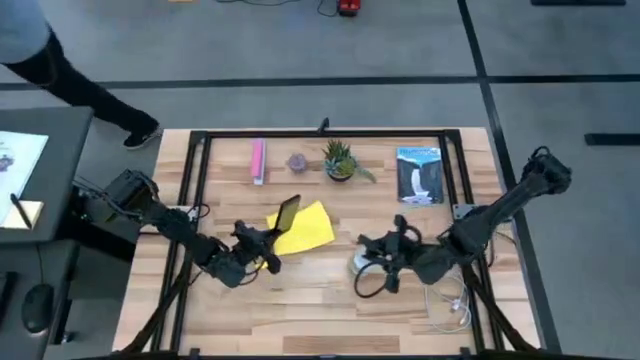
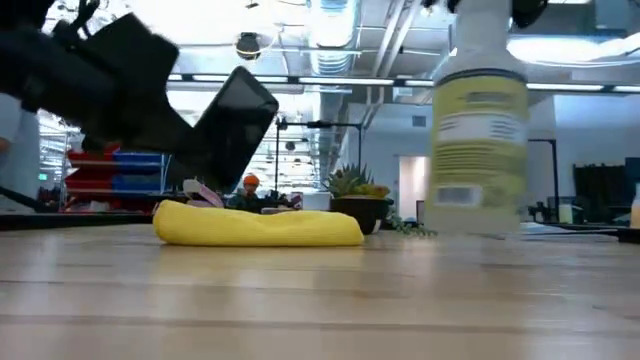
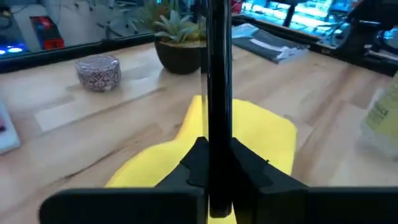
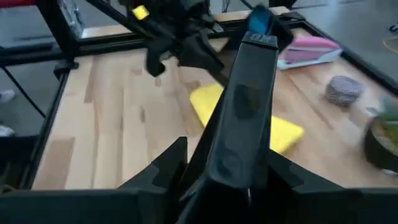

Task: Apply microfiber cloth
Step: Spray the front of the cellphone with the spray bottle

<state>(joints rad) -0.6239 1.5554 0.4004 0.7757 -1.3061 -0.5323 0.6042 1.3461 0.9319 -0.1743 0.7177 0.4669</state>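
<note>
Phone held up on edge over the yellow cloth, bottle held up off to the side.

My left jaws (image 1: 270, 240) are clamped on the lower edge of the black phone (image 1: 288, 212). I hold it tilted up so its screen is free of the table (image 1: 300, 310) and sits right over the microfiber cloth (image 1: 312, 228). The cloth lies in a loose, rumpled fold near the middle of the table, in front of the potted plant (image 1: 339, 160), and nothing is gripping it yet. My right jaws (image 1: 386, 262) are well apart from it, closed around a dark part that I take to be the head of the spray bottle (image 2: 480, 130). The bottle is held upright off the table, clear of the phone. By my reckoning the wiping has not begun: either the phone must come down onto the cloth or the cloth must be picked up.
</note>
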